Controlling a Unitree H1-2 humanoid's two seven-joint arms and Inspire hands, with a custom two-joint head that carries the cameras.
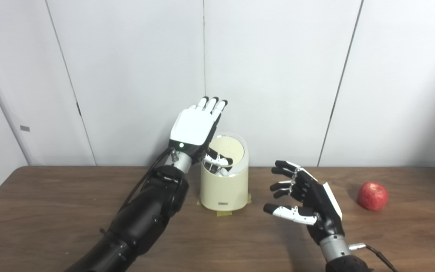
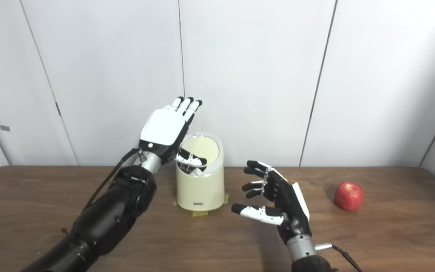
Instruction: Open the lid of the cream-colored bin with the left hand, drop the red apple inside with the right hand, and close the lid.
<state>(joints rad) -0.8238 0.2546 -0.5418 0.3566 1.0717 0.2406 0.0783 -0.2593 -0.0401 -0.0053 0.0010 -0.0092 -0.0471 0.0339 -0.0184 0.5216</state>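
Raising my left hand [image 1: 196, 126] flat beside the cream-colored bin [image 1: 224, 189], fingers straight and apart, thumb reaching over the rim, nothing gripped; the lid [image 1: 228, 148] is still down on the bin's top. Right hand [image 1: 310, 198]: partly curled, empty, above the table [image 1: 51, 211]. Count: one bin, one red apple [image 1: 372, 196] well to the right.

**Black arms, white-backed hands**

Beside the bin [image 1: 224, 189], the left hand [image 1: 195, 130] has a white back plate, a green light, black-tipped fingers and a silver wrist. The right hand [image 1: 306, 200] matches; a cable plugs into its wrist.
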